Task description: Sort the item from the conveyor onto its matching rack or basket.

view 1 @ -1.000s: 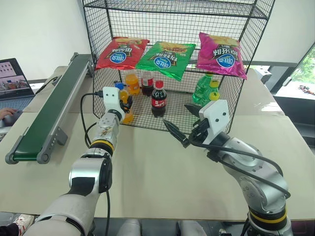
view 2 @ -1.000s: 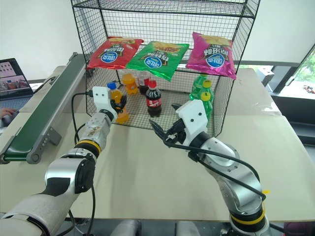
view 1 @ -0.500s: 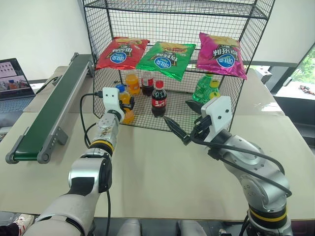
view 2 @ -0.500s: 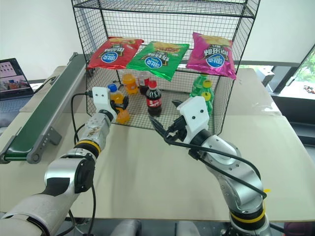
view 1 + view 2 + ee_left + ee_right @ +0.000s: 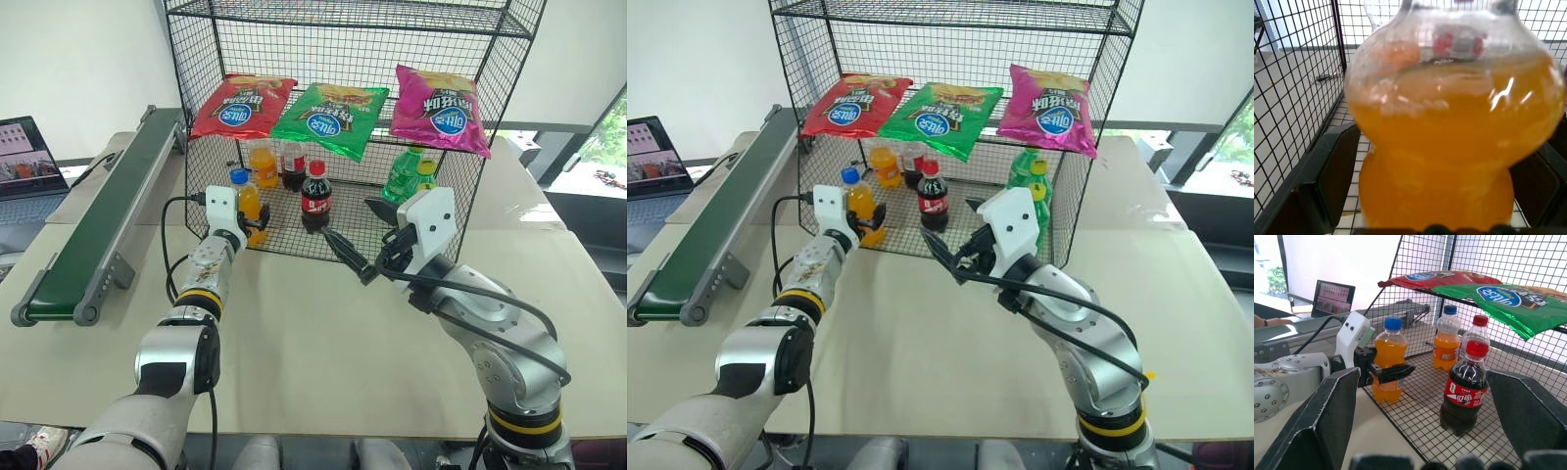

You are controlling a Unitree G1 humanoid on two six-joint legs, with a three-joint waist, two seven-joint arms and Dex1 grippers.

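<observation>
Left gripper [image 5: 1382, 373] at orange soda bottle [image 5: 1388, 363] on wire rack [image 5: 411, 235].
Left jaws spread wide, flanking the upright bottle, no grip. Right gripper [image 5: 364, 240] at 3 o'clock: jaws apart, empty.

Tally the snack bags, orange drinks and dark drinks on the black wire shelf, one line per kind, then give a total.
Shiny foil snack bags: 3
Clear plastic bottles of orange soda: 2
Dark cola bottles with red caps: 2
Total: 7

Orange soda bottle [image 5: 1388, 360] — blue cap, upright, apparently on rack's [image 5: 451, 211] bottom tier
</observation>
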